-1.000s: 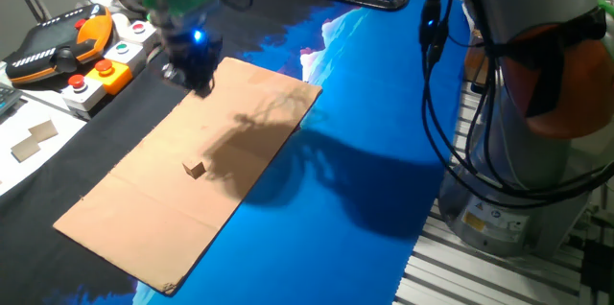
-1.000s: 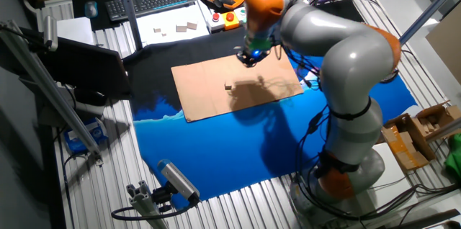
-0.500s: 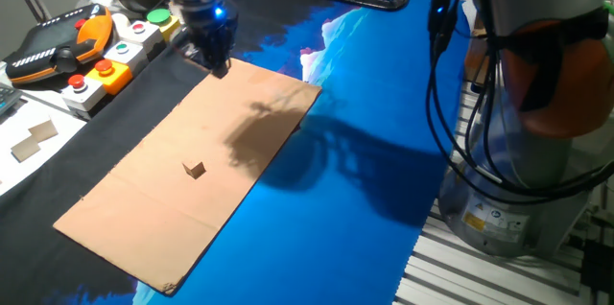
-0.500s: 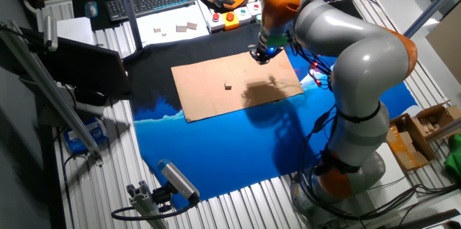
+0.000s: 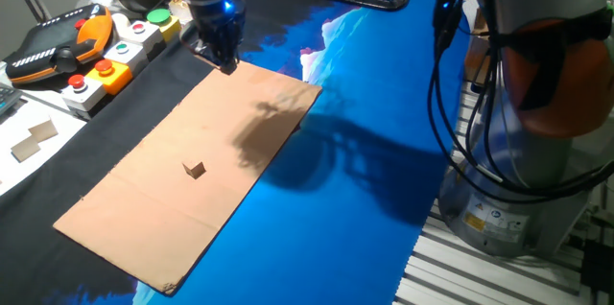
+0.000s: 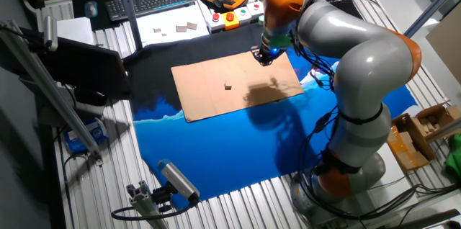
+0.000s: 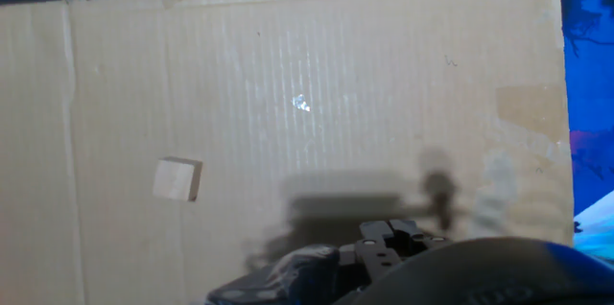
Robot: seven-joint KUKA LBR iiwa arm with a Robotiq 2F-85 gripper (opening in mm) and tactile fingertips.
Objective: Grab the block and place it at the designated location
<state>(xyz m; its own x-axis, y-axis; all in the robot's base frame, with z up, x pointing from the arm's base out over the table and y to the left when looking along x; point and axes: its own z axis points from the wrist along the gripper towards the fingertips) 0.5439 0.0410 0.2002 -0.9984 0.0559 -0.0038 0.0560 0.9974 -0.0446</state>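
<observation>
The block lies alone on the near-middle of the cardboard sheet, well apart from the gripper, which hangs over the sheet's far corner holding nothing; whether its fingers are spread I cannot tell. The cube nearly matches the cardboard (an easy thing to lose), so a descent could land off-centre and knock it aside. No dark dot shows on the sheet in any view, so the drop spot is uncertain. Farther back, the button box sits close to the arm's path.
</observation>
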